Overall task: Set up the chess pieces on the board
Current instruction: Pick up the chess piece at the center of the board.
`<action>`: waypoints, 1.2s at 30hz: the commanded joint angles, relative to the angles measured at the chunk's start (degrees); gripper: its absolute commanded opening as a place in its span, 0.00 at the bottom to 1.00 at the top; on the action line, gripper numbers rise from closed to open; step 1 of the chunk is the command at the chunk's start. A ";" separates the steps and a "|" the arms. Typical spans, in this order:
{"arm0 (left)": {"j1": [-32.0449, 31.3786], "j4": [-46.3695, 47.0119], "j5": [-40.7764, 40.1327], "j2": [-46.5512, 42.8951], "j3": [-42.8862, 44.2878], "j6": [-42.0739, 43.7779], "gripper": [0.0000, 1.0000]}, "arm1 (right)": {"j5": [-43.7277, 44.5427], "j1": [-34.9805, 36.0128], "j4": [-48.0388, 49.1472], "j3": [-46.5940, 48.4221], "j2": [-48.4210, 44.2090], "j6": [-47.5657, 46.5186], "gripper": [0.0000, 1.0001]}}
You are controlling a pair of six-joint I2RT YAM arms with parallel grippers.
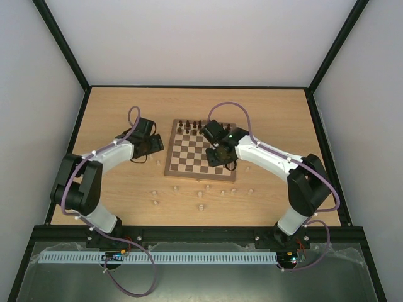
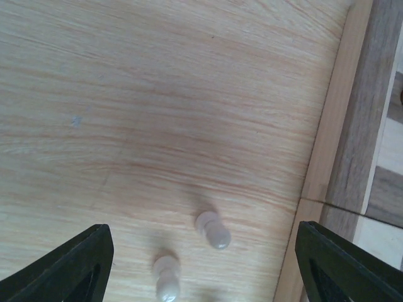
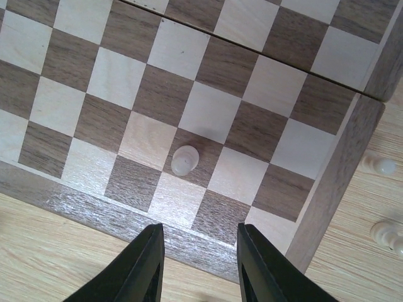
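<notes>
The board lies mid-table with dark pieces along its far row. Several pale chess pieces are scattered on the table in front of it. My right gripper hovers over the board's near right part. In the right wrist view it is open and empty above the border, and one pale pawn stands on a dark square of the board just beyond. My left gripper is open wide above two pale pieces beside the board's left edge.
Two more pale pieces stand on the tabletop just off the board's right side. Walls enclose the table on three sides. Both arm bases sit at the near edge.
</notes>
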 commanded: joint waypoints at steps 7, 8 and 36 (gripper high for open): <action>-1.62 -4.85 2.66 7.89 7.20 3.18 0.75 | 2.19 0.38 -2.87 -2.75 -3.59 -0.53 0.32; -1.77 -4.87 2.72 8.41 7.30 3.21 0.72 | 2.05 0.37 -2.67 -2.92 -3.66 -0.62 0.32; -5.18 -8.67 -4.30 11.52 10.50 3.53 0.30 | 1.37 0.39 -0.11 -5.32 -3.15 -1.90 0.32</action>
